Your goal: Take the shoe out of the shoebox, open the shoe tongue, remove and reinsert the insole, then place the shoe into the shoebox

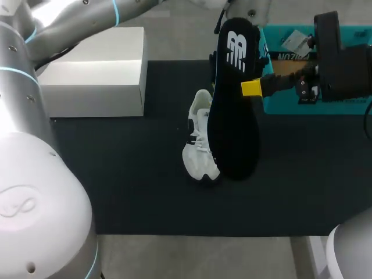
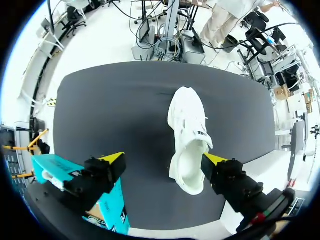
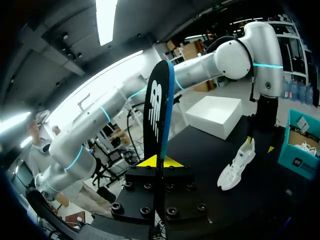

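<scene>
A white shoe lies on its sole on the black mat. My right gripper is shut on a black insole and holds it upright above the shoe; in the right wrist view the insole stands on edge between the yellow tips of the gripper. My left gripper hangs open high over the shoe, its fingers wide apart and touching nothing. In the head view the insole hides that gripper.
A teal shoebox stands at the mat's back right, behind the right gripper, and shows as the shoebox under the left fingers. A white box lid sits at the back left. The mat's near half is bare.
</scene>
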`<state>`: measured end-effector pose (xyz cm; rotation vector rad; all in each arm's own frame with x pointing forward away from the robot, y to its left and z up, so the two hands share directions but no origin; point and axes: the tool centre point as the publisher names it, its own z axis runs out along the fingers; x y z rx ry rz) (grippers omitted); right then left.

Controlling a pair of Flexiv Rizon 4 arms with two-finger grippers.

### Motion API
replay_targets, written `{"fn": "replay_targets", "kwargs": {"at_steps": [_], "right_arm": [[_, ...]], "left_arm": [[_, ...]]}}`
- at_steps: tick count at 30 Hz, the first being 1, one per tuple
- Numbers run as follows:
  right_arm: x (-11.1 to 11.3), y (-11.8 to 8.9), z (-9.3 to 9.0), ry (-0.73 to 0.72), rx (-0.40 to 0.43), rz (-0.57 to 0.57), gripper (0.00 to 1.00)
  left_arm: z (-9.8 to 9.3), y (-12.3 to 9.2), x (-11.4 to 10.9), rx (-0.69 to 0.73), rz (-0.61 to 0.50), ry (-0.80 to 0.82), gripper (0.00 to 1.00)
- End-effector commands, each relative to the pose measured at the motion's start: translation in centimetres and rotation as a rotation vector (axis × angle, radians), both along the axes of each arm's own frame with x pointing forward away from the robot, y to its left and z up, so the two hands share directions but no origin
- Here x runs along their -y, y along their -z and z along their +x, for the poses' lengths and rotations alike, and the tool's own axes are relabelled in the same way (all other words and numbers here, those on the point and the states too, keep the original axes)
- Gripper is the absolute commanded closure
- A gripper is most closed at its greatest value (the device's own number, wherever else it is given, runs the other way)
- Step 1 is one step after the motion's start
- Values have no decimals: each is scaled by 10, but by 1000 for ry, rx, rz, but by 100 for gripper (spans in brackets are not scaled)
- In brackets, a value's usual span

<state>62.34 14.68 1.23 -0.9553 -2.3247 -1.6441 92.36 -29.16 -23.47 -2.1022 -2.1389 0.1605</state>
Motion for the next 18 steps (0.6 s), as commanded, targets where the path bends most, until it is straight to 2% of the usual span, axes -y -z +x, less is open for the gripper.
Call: {"fn": "replay_targets", "kwargs": {"at_steps": [1,5,7,13,18], "right_arm": [[-4,0,4,-3,-3,-2,100],[-4,0,4,-3,-3,-2,100],[-4,0,4,-3,-3,-2,100],[27,-9,24,100,-142,135,100],[64,-18,48,124,-258,176,100]], "left_arm": [[0,-23,-8,7,-307,-31,0],[3,-42,-3,15,-437,-39,0],[3,-52,0,12,-461,-11,0],[-1,-75,9,20,-598,47,0],[-10,-85,4,50,-728,70,0]]}}
